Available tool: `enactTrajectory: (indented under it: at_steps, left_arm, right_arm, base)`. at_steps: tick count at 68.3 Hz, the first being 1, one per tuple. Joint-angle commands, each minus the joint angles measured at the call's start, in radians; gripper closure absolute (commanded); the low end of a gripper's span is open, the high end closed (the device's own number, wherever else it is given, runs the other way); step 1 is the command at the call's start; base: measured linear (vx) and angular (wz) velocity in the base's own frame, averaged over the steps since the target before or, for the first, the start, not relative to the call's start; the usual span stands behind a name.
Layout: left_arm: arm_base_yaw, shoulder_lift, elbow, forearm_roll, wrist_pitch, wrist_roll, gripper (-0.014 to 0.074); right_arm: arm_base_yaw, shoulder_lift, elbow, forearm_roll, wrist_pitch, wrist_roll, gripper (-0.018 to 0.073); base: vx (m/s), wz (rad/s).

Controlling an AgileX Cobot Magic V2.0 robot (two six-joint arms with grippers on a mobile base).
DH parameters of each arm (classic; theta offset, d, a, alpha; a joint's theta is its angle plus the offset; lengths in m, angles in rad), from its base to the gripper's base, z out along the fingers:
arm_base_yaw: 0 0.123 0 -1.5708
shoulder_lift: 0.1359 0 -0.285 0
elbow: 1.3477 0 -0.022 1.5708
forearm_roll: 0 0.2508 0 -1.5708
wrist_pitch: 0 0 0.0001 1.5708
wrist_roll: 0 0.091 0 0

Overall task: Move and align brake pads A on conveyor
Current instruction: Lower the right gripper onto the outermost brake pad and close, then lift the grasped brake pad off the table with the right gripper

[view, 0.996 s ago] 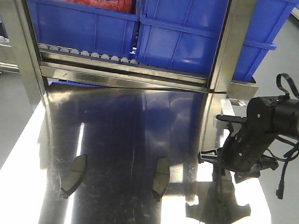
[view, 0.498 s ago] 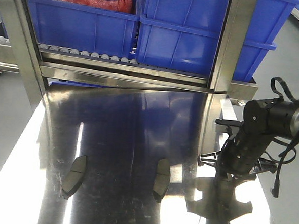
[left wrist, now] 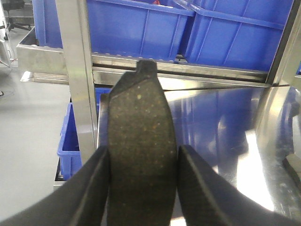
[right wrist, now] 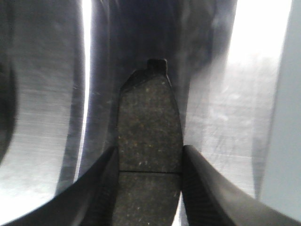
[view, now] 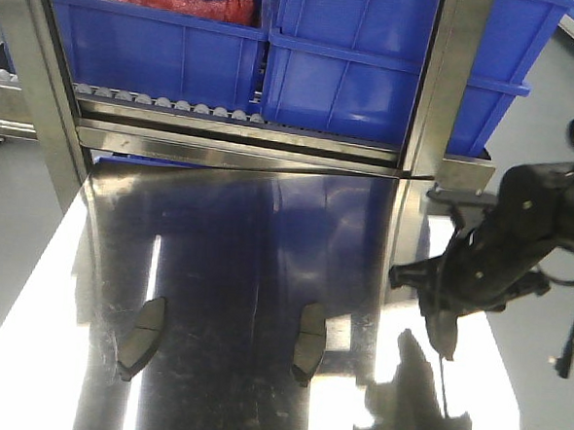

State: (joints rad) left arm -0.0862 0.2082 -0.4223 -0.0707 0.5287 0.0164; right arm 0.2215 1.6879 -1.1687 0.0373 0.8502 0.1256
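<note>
Two brake pads lie flat on the shiny steel conveyor (view: 248, 222): one brake pad (view: 143, 336) at the left, another brake pad (view: 309, 342) near the middle. At the conveyor's right edge my right gripper (view: 442, 314) hangs above the surface, shut on a third pad (view: 443, 338) that points down. Its wrist view shows that pad (right wrist: 148, 113), grey-brown with a cross groove, clamped in my right gripper (right wrist: 149, 149). My left gripper (left wrist: 143, 149) is shut on a fourth pad (left wrist: 140, 108), held up in front of the rack. The conveyor is in view.
Blue bins (view: 344, 72) fill a roller rack (view: 167, 102) behind the conveyor. Steel uprights stand at the back left (view: 41, 93) and back right (view: 442, 98). A low blue crate (left wrist: 70, 141) sits on the floor left of the conveyor.
My right arm has risen off the conveyor, carrying its pad. The two pads lying on the conveyor have not moved.
</note>
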Motion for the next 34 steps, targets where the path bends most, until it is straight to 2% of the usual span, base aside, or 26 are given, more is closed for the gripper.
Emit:
enactTrajectory:
  at_steps: [1, 19, 34]
  left_arm:
    - [-0.004, 0.009, -0.028, -0.011, -0.091, -0.001, 0.0603]
    - [-0.004, 0.009, -0.028, -0.011, -0.091, -0.001, 0.0603]
    - [-0.004, 0.009, -0.027, -0.011, -0.091, -0.001, 0.0603]
  right_arm:
    - [0.000, -0.135, -0.014, -0.021, -0.037, -0.036, 0.0571]
    - [-0.001, -0.487, 0.256, -0.052, -0.209, -0.016, 0.0569]
    - [-0.001, -0.808, 0.469, -0.051, -0.287, -0.018, 0.0566]
  base:
    - [0.00, 0.00]
    - [0.00, 0.00]
    - [0.00, 0.00]
